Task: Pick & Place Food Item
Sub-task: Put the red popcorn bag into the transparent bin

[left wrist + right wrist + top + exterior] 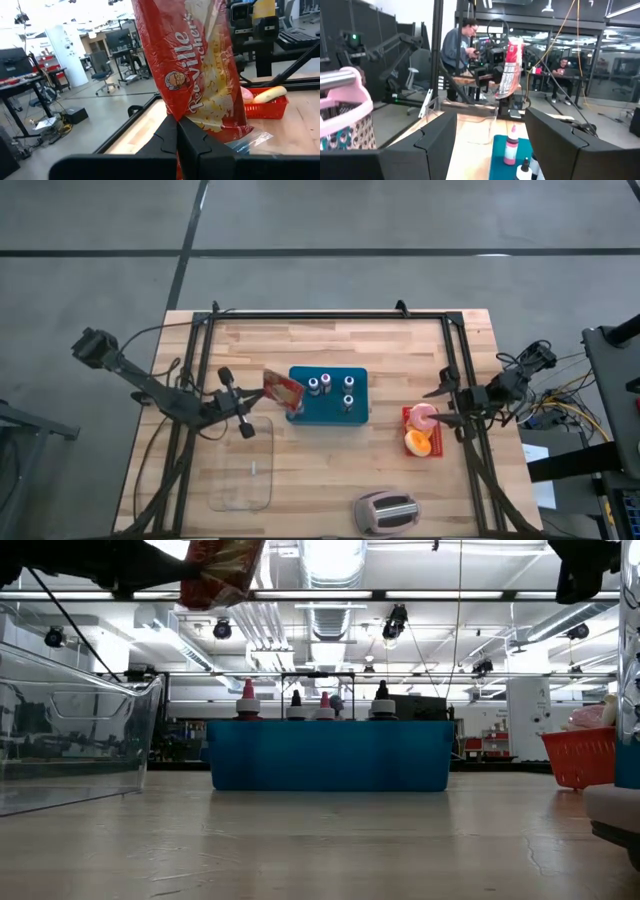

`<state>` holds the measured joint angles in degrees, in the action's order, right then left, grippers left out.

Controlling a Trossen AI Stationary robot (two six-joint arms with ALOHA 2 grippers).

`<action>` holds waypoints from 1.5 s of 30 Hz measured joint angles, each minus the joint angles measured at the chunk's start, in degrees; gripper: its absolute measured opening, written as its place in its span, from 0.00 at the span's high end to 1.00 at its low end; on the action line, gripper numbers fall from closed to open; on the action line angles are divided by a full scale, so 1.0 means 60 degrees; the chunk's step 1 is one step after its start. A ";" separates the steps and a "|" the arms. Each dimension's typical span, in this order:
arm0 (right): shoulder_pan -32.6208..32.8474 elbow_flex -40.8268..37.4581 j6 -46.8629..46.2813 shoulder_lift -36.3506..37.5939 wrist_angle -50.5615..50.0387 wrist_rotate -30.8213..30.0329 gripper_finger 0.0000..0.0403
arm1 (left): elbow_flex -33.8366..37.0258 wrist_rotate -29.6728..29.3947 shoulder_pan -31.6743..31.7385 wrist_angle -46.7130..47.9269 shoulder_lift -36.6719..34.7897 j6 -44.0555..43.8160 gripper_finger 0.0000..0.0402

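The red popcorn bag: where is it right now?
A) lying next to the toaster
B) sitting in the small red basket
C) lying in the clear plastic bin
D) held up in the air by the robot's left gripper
D: the left gripper is shut on the red popcorn bag, holding it above the table beside the blue bin, outside the clear plastic bin.

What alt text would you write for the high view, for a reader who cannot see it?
The left gripper holds a red-and-yellow popcorn bag above the wooden table, between a clear plastic bin and a blue tray of bottles.
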<state>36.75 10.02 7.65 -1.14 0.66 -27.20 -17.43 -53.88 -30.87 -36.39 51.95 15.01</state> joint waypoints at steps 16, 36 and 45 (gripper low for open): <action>-0.0031 -0.0051 0.0114 0.0163 -0.0446 -0.0065 0.40 | 0.0473 -0.0965 -0.0767 0.0047 -0.1189 0.0940 1.00; -0.0064 -0.0007 -0.1023 0.0177 -0.0592 0.1769 0.39 | 0.0128 -0.0641 -0.3584 0.5717 -0.3111 -0.2490 1.00; -0.0064 -0.0004 -0.1100 0.0177 -0.0622 0.1770 0.40 | -0.1656 0.0584 -0.4700 1.2212 -0.3349 -0.7925 1.00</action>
<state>36.36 10.00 1.05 -0.08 -3.08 -16.58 -27.37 -50.38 -59.08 36.88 31.85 -32.54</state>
